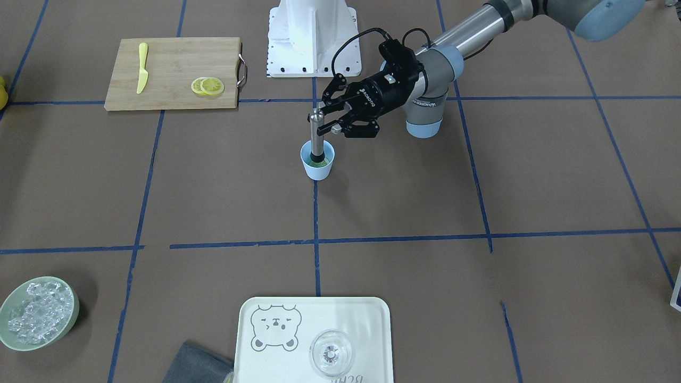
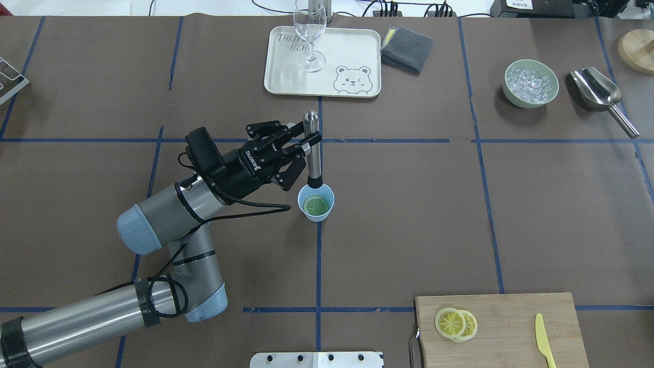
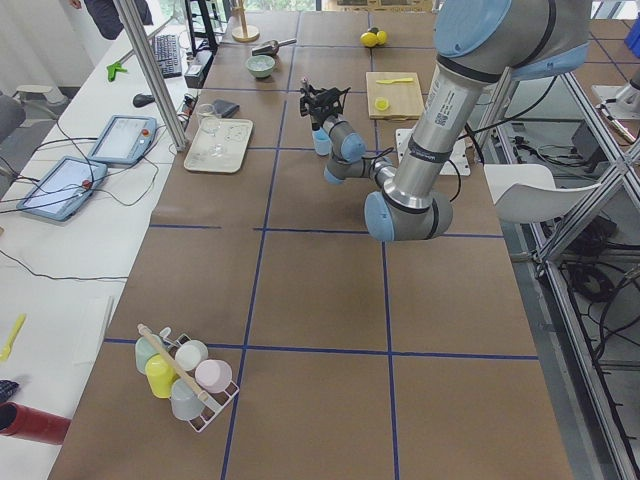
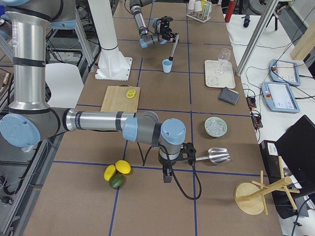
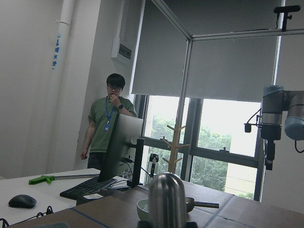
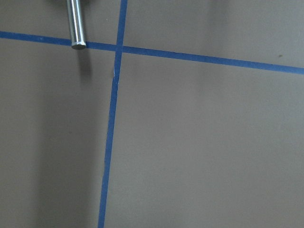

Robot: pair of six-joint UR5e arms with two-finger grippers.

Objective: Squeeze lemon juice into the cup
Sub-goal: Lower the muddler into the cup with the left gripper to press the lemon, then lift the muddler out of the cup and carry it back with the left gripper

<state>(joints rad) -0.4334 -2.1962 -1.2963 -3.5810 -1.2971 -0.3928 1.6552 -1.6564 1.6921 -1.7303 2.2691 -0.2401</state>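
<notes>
**Progress.** The left fingers point(image 1: 346, 127) are clamped on the upper part of a slim upright steel muddler rod with a black tip point(image 2: 313, 153). The tip hangs just above the rim of the small light blue tapered plastic cup point(image 2: 314, 217), directly below the fingers. A thin round lemon slice point(image 2: 316, 205) lies flat on the cup's floor, below the tip.

The slice is therefore in the cup and the pressing tool is above it. No juice can be made out, and the slice still looks whole, so the pressing is judged not yet begun. Remaining: lower the rod into the cup, bear down on the slice, then lift the rod out.

**Right arm.** The right fingers point(image 4: 167, 173) hang over bare tabletop, well apart from the cup. Whether they are open or closed cannot be told.

**Surroundings.**
- Two more yellow lemon slices point(image 2: 456, 323) overlap on a bamboo cutting board point(image 2: 511, 327). A yellow plastic knife point(image 2: 544, 347) lies on the same board, all far to the robot's right of the left fingers.
- Beyond the left fingers is a cream tray with a bear print point(image 2: 286, 71), carrying a clear stemmed glass point(image 2: 310, 36).
- Beside the tray is a folded grey cloth point(image 2: 406, 49).
- Further right are a pale green bowl of ice point(image 2: 507, 84) and a steel scoop point(image 2: 598, 89).

**Obstructions.** Nothing stands close to the cup. The one hazard judged is the light cup tipping under an off-centre push.
</notes>
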